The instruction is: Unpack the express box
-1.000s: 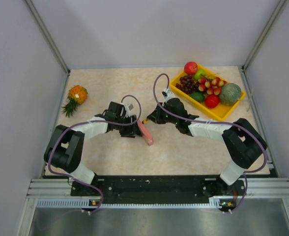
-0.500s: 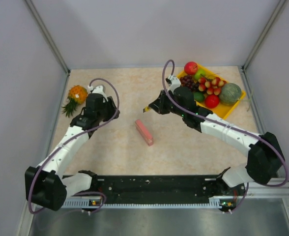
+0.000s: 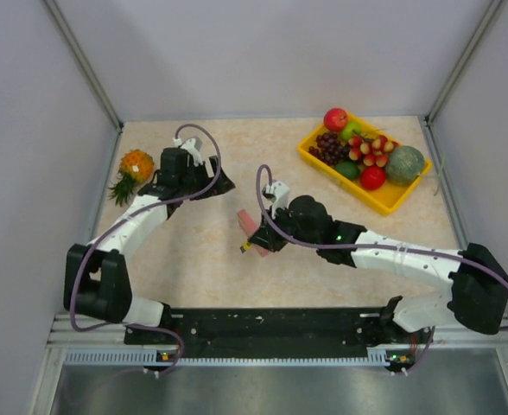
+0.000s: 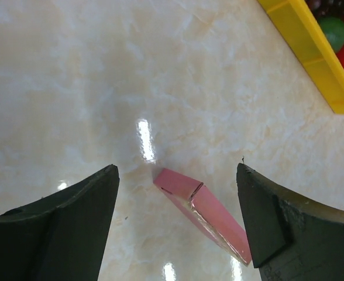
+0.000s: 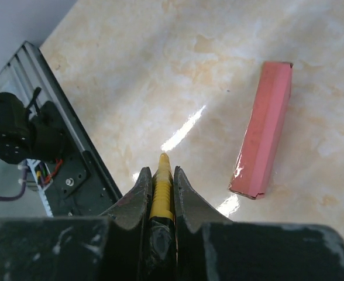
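Right wrist view: my right fingers [image 5: 134, 202] clamp a yellow knife [image 5: 161, 187] near the pink box [image 5: 262, 132]; left fingers [image 4: 61, 222] apart.

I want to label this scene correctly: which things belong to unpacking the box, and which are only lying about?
Job: pink express box; yellow utility knife, clamped in the right pincer.
Lying about: pineapple; yellow tray of fruit.

A glossy beige marbled tabletop [image 3: 193, 268], catching bright overhead glare, sits enclosed by plain pale grey walls [image 3: 263, 52].
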{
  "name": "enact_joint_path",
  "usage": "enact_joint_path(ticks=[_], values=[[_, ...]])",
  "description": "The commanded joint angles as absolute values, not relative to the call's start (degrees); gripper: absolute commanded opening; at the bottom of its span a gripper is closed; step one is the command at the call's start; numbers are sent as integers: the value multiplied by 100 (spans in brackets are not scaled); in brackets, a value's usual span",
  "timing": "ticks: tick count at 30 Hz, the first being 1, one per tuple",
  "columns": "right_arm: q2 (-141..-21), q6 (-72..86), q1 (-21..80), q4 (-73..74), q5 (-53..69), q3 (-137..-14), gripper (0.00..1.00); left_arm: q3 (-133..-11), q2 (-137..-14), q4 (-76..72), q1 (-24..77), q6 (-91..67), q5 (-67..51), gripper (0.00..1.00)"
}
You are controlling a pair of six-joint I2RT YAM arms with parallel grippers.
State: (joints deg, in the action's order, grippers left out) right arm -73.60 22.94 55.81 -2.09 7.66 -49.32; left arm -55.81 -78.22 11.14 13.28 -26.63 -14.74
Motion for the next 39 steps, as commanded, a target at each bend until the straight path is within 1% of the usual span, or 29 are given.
enact_joint_path(ticks=[1,5,14,23,30,39], values=[[-7751,2189,5826,-668,510,-4887,0,-5950,-8489,923,1336,-2751,-2864,83],[-7980,2206,5871,-686,107,-4852,0,-5906,-9025,853,1345,-2996,-3401,77],[-8033,2373,5871,-378,-781,-4693,0,-5696,-9483,642,1415,-3077,-4271,74],[-7928,2584,5845,-88,-1502,-4597,0,-5108,-9045,615,1415,-2945,-4500,66],[-7805,2637,5739,-35,-1688,-4518,0,-4764,-8851,633,1415,-2883,-4526,60],[-7655,2768,5625,-26,-1916,-4351,0,-4553,-8701,791,1450,-2839,-4438,57]])
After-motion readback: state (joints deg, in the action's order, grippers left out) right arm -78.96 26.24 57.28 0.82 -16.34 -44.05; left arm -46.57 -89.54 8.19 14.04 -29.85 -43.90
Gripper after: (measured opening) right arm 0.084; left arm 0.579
